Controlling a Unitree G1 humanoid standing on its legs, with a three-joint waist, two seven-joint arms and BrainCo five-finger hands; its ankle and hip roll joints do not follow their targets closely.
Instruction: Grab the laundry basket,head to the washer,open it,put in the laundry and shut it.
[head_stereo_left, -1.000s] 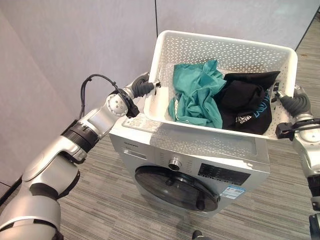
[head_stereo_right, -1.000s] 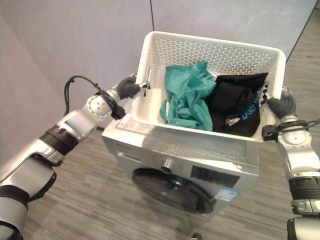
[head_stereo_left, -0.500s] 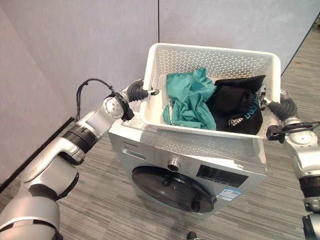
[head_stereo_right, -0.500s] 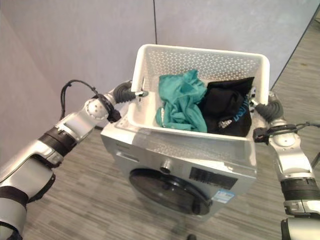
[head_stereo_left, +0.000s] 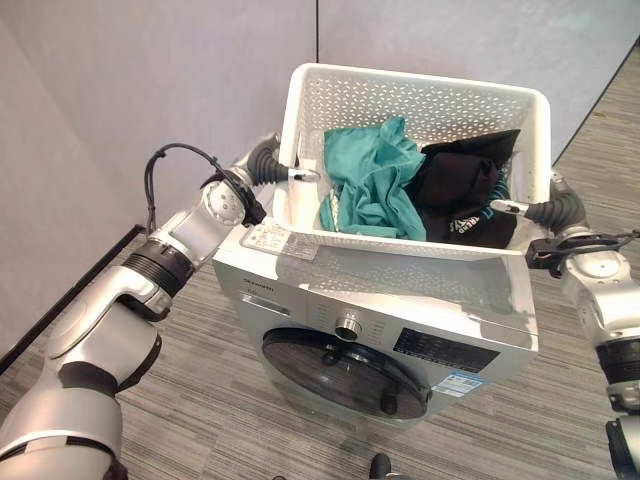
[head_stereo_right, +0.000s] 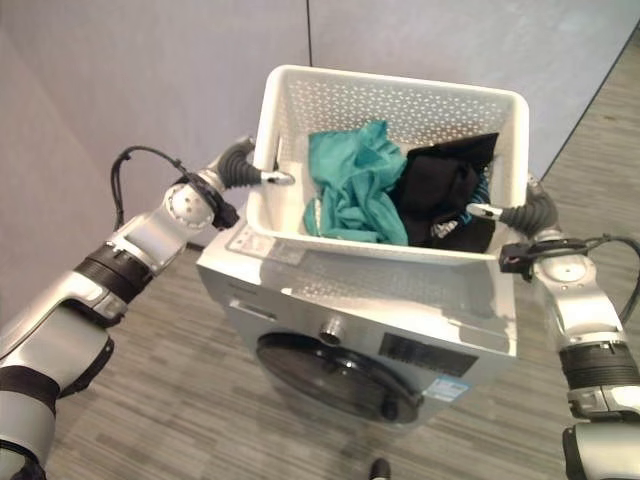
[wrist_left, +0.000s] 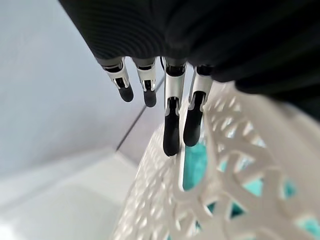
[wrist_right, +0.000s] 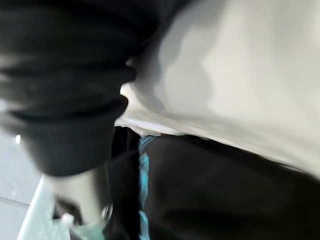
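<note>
The basket sits on top of the washer, toward its back edge, with a teal garment at 9 o'clock inside it and a black garment at 3 o'clock. The left hand is at the basket's 9 o'clock wall; in its wrist view the fingers hang fairly straight, relaxed, beside the lattice rim rather than hooked around it. The right hand is at the 3 o'clock wall with a finger reaching in over the rim toward the black cloth; whether it grips anything I cannot tell. The round door at 6 o'clock on the washer front looks closed. The risk from here, as I judge it: a fingertip caught in the lattice or in the black cloth as the hands come away could drag the basket sideways, and it could slide off the smooth top and spill the laundry.
</note>
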